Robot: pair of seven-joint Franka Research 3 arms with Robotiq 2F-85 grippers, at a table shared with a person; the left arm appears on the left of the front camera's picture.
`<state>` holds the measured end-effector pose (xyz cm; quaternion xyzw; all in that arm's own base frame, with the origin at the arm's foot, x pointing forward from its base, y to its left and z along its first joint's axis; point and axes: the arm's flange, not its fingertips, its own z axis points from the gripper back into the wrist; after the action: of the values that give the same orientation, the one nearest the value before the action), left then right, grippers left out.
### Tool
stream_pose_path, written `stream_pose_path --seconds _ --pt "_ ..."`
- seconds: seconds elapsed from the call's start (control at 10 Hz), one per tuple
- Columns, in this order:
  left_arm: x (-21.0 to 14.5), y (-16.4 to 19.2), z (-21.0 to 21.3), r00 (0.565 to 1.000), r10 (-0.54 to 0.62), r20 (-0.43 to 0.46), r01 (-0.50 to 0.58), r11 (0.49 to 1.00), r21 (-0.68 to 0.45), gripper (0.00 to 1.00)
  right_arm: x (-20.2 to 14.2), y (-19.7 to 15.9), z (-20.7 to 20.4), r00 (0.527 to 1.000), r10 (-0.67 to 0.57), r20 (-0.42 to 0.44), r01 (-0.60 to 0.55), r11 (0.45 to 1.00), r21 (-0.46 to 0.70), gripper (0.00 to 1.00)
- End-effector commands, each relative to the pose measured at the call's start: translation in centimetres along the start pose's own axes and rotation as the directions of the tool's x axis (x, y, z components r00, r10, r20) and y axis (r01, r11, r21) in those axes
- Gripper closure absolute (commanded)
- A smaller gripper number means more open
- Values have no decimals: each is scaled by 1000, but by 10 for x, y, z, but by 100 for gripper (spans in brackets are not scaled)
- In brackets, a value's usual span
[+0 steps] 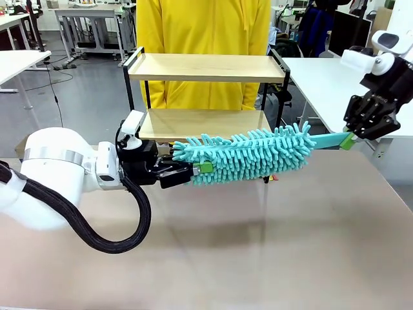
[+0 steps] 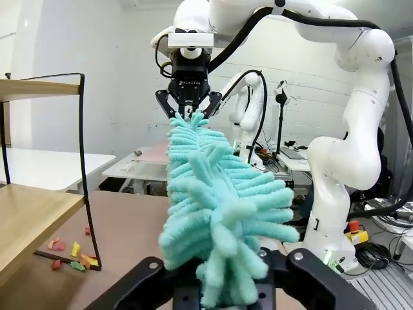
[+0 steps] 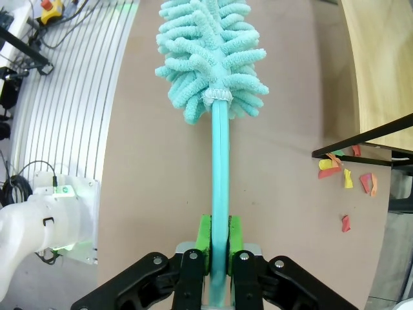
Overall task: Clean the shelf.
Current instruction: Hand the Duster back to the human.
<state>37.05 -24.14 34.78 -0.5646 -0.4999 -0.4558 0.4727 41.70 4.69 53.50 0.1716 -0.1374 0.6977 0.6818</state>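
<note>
Duster point(image 1: 248, 155) spans both sets of fingers above the counter point(image 1: 258, 245). Right fingers point(image 3: 218, 242) pinch its flat teal handle point(image 3: 220, 168) tight. Left fingers point(image 1: 199, 169) sit closed around the fluffy tip. "ROBOTIQ" reads on the right gripper body. Shelf point(image 1: 206, 68) stands just beyond the fingers; paper scraps point(image 3: 345, 174) beside its leg.

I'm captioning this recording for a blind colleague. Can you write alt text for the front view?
A teal chenille duster is held level above a brown table, the left gripper closing on its fluffy tip and the right gripper clamped on its handle. Behind it stands a two-tier wooden shelf, with a person in yellow at the far side.
</note>
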Motion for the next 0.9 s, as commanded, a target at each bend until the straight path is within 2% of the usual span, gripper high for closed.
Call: stream_pose_path --seconds 0.0,0.2,0.3,0.4,0.5,0.6,0.7,0.8 --pt "2 -6 4 1000 -27 10 27 999 -29 100 -1 -1 3 1000 3 2 -3 1000 -11 87" --pt "1 -6 2 999 -25 23 27 998 -51 100 -1 -1 3 1000 3 2 -3 1000 -11 87" --pt "0 -9 -1 1000 5 28 -5 1000 -24 100 -1 -1 3 1000 3 2 -3 1000 -11 87" --pt "2 0 1 1000 -4 3 4 1000 -1 100 0 1 -1 1000 1 0 -1 1000 9 51" --pt "2 0 1 1000 -4 3 4 1000 -1 100 0 4 9 999 16 30 -16 1000 20 30" --pt "2 0 1 1000 -4 3 4 1000 -1 100 -1 6 21 996 6 87 -8 1000 24 0" --pt "2 0 1 1000 -4 3 4 1000 -1 100 -2 8 37 987 -8 162 3 1000 29 0" --pt "2 0 1 1000 -4 3 4 1000 -1 100 -8 11 58 958 -19 287 11 1000 29 0"
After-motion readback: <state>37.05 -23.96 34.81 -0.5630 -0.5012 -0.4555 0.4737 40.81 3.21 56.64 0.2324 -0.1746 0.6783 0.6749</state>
